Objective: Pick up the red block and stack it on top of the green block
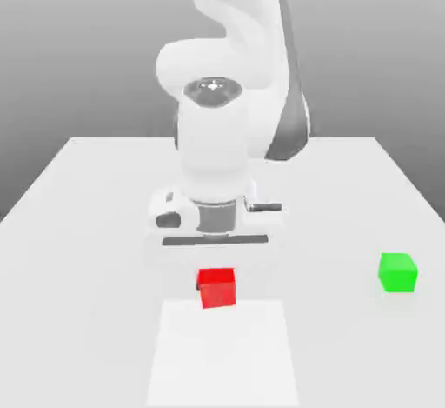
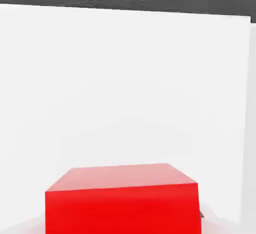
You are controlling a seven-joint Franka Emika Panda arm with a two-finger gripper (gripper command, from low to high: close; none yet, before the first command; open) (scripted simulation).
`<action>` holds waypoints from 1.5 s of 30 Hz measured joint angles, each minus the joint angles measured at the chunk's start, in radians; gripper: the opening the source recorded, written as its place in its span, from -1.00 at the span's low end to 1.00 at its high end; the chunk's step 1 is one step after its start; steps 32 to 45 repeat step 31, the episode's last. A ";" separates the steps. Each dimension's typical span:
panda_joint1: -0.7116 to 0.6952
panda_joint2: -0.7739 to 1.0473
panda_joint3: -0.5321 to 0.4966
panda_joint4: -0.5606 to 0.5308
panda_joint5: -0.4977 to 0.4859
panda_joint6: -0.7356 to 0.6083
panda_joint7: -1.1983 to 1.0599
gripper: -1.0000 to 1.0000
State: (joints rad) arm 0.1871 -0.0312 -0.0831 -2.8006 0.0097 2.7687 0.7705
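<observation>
The red block (image 1: 217, 286) hangs directly under the white hand in the middle of the table, slightly turned. My gripper (image 1: 216, 269) points straight down and is shut on the red block, gripping it from both sides. In the hand view the red block (image 2: 121, 198) looms very close, with its top face and one side showing. The green block (image 1: 398, 272) stands alone on the table towards the exterior view's right, well apart from the hand.
The white table (image 1: 78, 224) spreads out on all sides, and a paler rectangular patch (image 1: 222, 354) lies on it in front of the red block. The arm's bulky body (image 1: 230, 76) rises behind the hand.
</observation>
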 joint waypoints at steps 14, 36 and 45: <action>0.358 -0.035 0.188 0.041 0.027 -0.073 0.329 -1.00; 0.529 0.163 0.272 0.074 -0.099 0.088 0.612 1.00; 0.529 0.163 0.272 0.074 -0.099 0.088 0.612 1.00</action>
